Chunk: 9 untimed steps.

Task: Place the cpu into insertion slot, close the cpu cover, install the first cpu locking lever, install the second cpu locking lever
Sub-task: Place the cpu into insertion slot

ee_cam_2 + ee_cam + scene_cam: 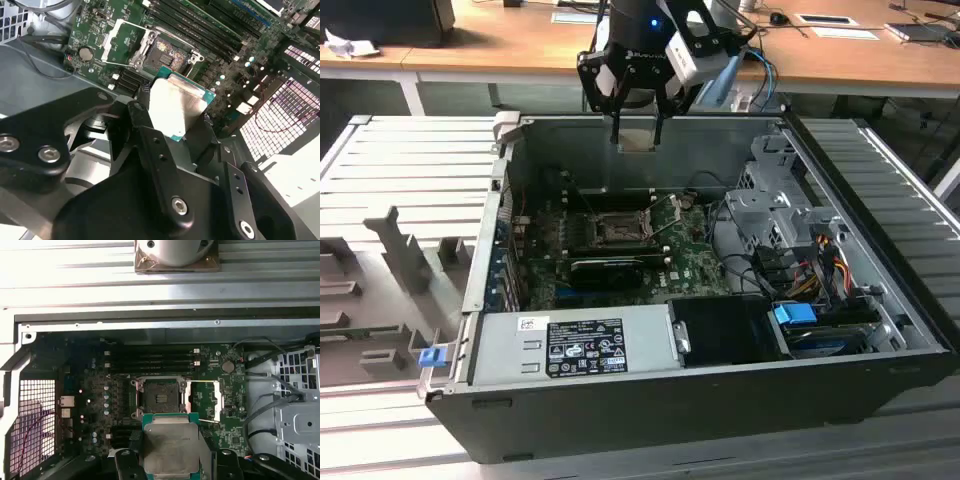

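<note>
One arm, end effector hanging above the rear edge of the open computer case, clear of the board. It is clamped on the cpu: in the second wrist view the black fingers press on opposite edges of the chip, silvery lid facing the camera and green substrate showing at its rim. First wrist view shows the same grip, with the cpu held between the finger ends.

The cpu is in the air, well apart from the insertion slot. The slot sits mid-motherboard with its contact field exposed.

The cpu cover is swung open, lying just beside the slot on the coin-cell side; in the second wrist view its frame is also folded away from the slot. Memory slots run along another side of the slot.

The case lies on its side on a ribbed grey tabletop, power supply at the near wall in the exterior view, drive cage toward the exterior view's right.
</note>
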Motion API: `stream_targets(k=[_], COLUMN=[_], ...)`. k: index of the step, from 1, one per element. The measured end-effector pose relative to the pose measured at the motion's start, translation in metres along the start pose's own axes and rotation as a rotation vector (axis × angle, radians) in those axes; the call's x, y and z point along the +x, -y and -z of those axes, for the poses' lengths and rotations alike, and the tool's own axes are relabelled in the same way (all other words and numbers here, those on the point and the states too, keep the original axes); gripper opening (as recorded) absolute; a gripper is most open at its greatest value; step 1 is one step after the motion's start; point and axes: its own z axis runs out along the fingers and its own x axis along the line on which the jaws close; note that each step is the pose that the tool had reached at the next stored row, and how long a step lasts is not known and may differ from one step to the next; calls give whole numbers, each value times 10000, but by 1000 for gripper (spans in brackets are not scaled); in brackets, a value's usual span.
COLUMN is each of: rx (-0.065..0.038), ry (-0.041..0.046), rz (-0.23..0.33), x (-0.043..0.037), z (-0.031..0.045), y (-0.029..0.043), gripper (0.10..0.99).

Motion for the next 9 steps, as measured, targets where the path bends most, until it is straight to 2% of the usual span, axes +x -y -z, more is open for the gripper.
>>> stream_targets(k=[2, 4, 9], rx=[-3, -14, -20], ry=[17, 63, 90], rz=[-186, -709, -1015], x=[-1, 0, 0], z=[0, -1, -5], y=[0, 0, 1], gripper=[533, 533, 533])
